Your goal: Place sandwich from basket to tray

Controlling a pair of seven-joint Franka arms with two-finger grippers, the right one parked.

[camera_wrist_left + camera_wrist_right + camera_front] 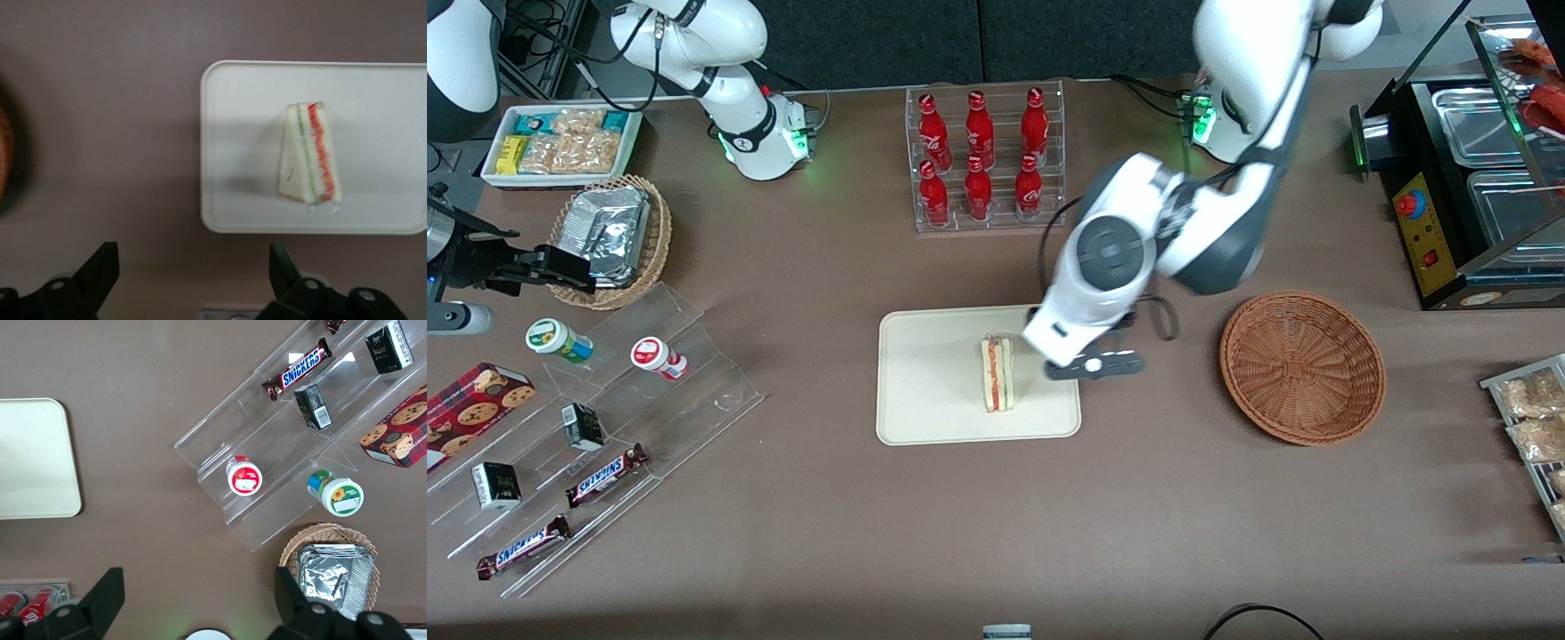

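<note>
Near the middle of the front frame, the tray [925, 391] lies flat on the brown table [996, 533], and the sandwich [998, 373] rests on it, close to the tray edge that faces the basket [1303, 366]. The wedge stands on its side with the red and green filling stripes showing along its cut face. No part of the arm touches it.

Just right of the sandwich in that frame hangs the gripper [1096, 364], above the table at the tray's edge, between tray and basket. The wrist view shows its two dark fingers [99, 270] spread wide apart with nothing between them, only bare table below, and the tray [227, 147] with the sandwich [308, 155] lying past the fingertips.

At centre right of the front frame sits the basket, apart from the tray, with only wicker showing inside.

Upper centre of the front frame holds a clear rack of red bottles [980, 156]. At left, a tan basket of foil packets [609, 233] sits above clear stepped shelves [605, 427] carrying snack bars and small jars.
</note>
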